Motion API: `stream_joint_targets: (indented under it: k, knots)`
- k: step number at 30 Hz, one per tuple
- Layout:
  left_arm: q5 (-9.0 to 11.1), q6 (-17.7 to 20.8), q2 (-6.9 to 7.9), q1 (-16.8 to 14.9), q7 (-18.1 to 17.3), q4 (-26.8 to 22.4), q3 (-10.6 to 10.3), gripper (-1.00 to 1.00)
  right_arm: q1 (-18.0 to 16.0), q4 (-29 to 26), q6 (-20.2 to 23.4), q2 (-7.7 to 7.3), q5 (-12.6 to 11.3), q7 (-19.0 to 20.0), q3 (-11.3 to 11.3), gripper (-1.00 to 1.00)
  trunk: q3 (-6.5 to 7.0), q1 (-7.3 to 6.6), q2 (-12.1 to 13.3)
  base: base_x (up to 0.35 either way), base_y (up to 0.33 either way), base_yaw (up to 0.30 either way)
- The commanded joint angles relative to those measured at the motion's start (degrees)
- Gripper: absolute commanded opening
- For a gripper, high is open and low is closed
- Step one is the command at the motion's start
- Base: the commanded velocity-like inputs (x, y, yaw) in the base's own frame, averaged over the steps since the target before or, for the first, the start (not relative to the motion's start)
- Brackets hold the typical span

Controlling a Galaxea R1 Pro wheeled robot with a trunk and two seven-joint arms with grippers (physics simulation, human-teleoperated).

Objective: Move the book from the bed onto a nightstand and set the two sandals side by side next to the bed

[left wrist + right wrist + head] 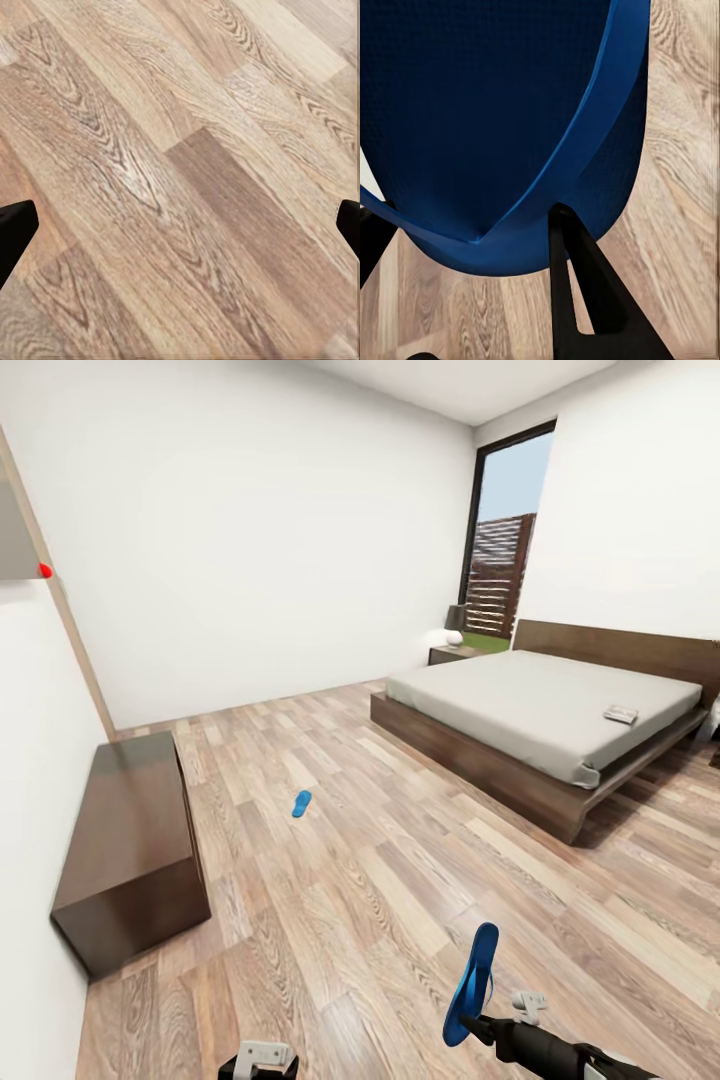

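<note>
One blue sandal lies flat on the wood floor in the middle of the bedroom. The other sandal stands on end low in the head view, my right gripper shut on its lower end. In the right wrist view that sandal looms close, its lower edge pinched by a black finger. The book rests on the bed near its right side. A nightstand with a lamp sits beside the bed's far corner. My left gripper hangs open over bare floor, fingertips wide apart.
A long low dark cabinet runs along the left wall. A tall dark-framed window fills the far corner. Wood-plank floor stretches between me and the bed.
</note>
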Motion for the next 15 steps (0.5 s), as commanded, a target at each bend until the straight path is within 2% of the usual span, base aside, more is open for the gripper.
stream_joint_targets:
  k: [1,5,15]
  knots:
    - [0.3,-0.1,0.01,0.0,-0.2,0.2,0.0,1.0,-0.1,0.2,-0.4,0.04,-0.3,0.2,0.5,-1.0,-0.05,-0.01,0.0,0.0,0.0,-0.191]
    - [0.3,-0.1,0.01,0.0,-0.2,0.4,0.0,1.0,-0.1,0.2,-0.4,0.04,-0.3,0.2,0.5,-1.0,-0.05,-0.01,0.0,0.0,0.0,-0.144]
    - [0.3,-0.1,-0.04,0.0,-0.2,0.4,0.0,1.0,-0.1,0.2,-0.4,0.18,-0.3,0.2,0.5,-1.0,-0.05,-0.01,0.0,0.004,0.0,-0.011]
